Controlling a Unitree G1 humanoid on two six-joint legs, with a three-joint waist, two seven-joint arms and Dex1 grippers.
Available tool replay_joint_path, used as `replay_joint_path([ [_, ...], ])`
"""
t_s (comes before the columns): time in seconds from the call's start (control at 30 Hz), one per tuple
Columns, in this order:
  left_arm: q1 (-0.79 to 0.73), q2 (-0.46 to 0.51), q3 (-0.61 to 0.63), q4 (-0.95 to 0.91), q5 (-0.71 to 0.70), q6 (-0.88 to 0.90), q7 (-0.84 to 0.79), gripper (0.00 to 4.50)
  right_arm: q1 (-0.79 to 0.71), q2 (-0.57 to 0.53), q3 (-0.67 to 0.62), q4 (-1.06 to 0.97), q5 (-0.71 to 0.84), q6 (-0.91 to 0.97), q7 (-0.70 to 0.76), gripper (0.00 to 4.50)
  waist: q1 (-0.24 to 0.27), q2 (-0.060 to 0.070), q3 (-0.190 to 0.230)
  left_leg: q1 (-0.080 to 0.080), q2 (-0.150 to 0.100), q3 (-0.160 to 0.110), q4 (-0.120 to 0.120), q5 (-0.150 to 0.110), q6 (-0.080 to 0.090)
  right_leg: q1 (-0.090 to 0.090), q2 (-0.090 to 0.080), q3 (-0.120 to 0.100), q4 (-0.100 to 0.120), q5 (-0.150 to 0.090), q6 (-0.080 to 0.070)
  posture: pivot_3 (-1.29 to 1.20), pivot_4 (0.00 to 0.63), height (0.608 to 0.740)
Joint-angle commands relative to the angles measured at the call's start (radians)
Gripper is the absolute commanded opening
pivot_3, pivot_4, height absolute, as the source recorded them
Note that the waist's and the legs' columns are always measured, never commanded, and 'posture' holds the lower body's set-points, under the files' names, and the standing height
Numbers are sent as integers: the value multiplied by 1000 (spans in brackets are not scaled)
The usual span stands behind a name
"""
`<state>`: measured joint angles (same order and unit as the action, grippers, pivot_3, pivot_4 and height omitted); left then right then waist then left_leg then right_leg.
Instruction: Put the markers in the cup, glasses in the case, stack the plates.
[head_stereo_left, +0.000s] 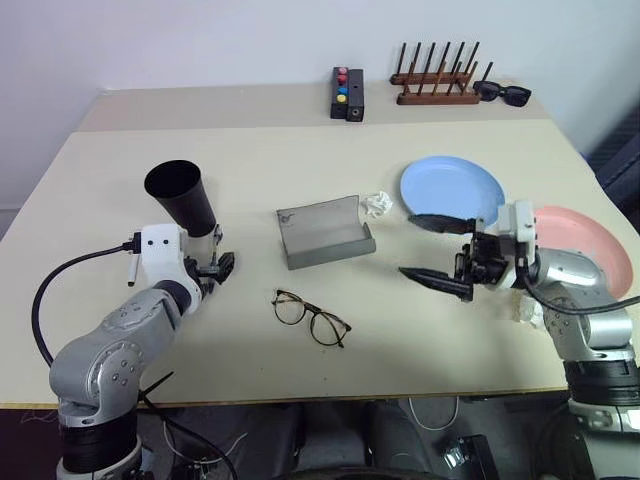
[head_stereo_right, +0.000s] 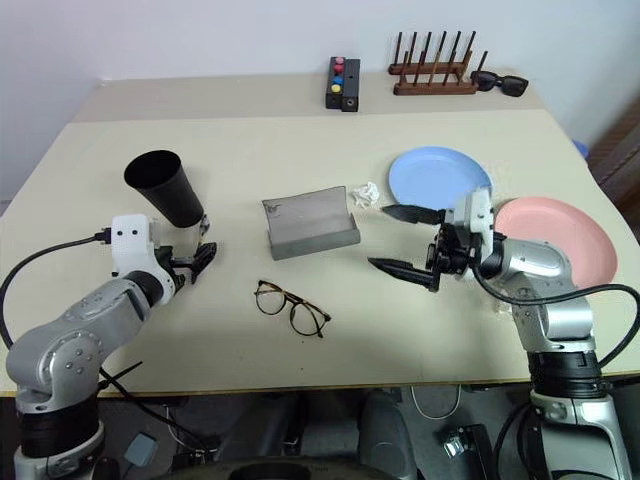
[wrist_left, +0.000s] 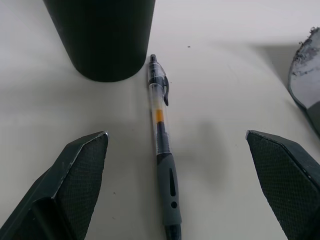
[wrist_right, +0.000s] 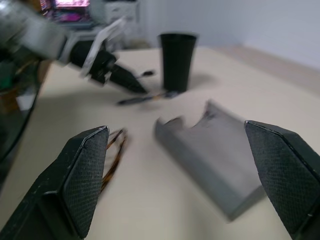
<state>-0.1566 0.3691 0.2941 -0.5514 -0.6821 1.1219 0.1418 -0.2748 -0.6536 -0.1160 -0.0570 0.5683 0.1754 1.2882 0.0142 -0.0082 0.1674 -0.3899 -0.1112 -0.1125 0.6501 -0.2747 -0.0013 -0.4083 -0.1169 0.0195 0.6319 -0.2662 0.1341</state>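
Black cup (wrist_left: 102, 37) stands just beside a pen (wrist_left: 162, 150), between open left end effector (wrist_left: 190, 185) fingers.

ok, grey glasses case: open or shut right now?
Open. The grey hard-shell glasses case has its hinged lid raised, nothing inside; the thin-rimmed round glasses lie beside it on the table.

Black cup (head_stereo_left: 180, 196), grey case (head_stereo_left: 324, 232), tortoiseshell glasses (head_stereo_left: 311, 318)

Cup (wrist_left: 102, 37) top cut off ahead of left gripper (wrist_left: 180, 185); pen (wrist_left: 163, 155) tip cropped; glasses (wrist_right: 112, 157) blurred beside right gripper (wrist_right: 180, 170) finger.
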Motion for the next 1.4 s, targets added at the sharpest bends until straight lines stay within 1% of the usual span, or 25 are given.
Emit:
replay_joint_path([
  [0.03, -19, 4, 15, -23, 9, 16, -9, 4500, 12, -31, -10, 8, -13, -44, 44, 4417, 0, 0, 0, 0, 0, 0, 0, 0, 0, 0, 0, 0, 0, 0, 0, 0, 150, 740],
  [0.23, -32, 2, 28, -11, 29, 29, -17, 4500, 6, -42, -14, 39, -15, -59, 70, 4417, -1, 0, 0, 0, 0, 0, 0, 0, 0, 0, 0, 0, 0, 0, 0, 0, 150, 740],
  [0.47, -88, -56, 24, 29, 83, 65, 44, 4500, -7, -32, -5, 54, -18, -62, 79, 4417, 0, 0, 0, 0, 0, 0, 0, 0, 0, 0, 0, 0, 0, 0, 0, 0, 150, 740],
  [0.7, -176, -114, 49, 116, 116, 158, 75, 4500, -17, -27, -1, 58, -20, -65, 78, 4417, 0, 0, 0, 0, 0, 0, 0, 0, 0, 0, 0, 0, 0, 0, 1, 0, 150, 740],
  [0.87, -204, -146, 64, 130, 151, 196, 90, 4500, -12, -27, -6, 48, -20, -64, 70, 4417, -1, -1, 0, 0, 0, 0, 0, 1, -1, 0, 0, 0, 0, 0, 1, 0, 150, 740],
  [0.97, -211, -142, 63, 130, 176, 231, 90, 4500, -8, -31, -11, 45, -19, -65, 67, 4417, -1, -1, 0, 0, 0, 0, 0, 1, -1, 0, 0, 0, 0, 0, 1, 0, 150, 740],
  [1.03, -215, -127, 46, 126, 201, 225, 83, 3980, -6, -31, -12, 42, -19, -65, 64, 4500, -1, -1, 0, 0, 0, 0, 0, 1, -1, 0, 0, 0, 0, 1, 1, 0, 150, 740],
  [1.1, -230, -131, 55, 121, 205, 254, 74, 3210, -2, -30, -15, 31, -15, -63, 57, 4500, -1, -1, 0, 0, 0, 0, 0, 1, -1, 0, 0, 0, 0, 1, 1, 0, 150, 740],
  [1.23, -245, -144, 66, 117, 217, 293, 53, 1096, 0, -28, -14, 15, -10, -58, 45, 4500, 1, -1, 0, 0, 0, 0, 1, 1, -1, 0, 0, 0, 1, 1, 1, 0, 150, 740],
  [1.3, -251, -152, 76, 103, 222, 315, 43, 106, -1, -28, -13, 10, -7, -56, 42, 4500, 0, -1, 0, 0, -1, 0, 1, 1, -1, 0, 0, 0, 1, 1, 1, 0, 150, 740],
  [1.4, -262, -162, 99, 83, 222, 350, 24, 106, 0, -28, -12, 3, -6, -53, 36, 4500, -1, -1, 0, 0, -1, 0, 1, 1, -1, 0, 0, 0, 1, 1, 1, 0, 150, 740],
])
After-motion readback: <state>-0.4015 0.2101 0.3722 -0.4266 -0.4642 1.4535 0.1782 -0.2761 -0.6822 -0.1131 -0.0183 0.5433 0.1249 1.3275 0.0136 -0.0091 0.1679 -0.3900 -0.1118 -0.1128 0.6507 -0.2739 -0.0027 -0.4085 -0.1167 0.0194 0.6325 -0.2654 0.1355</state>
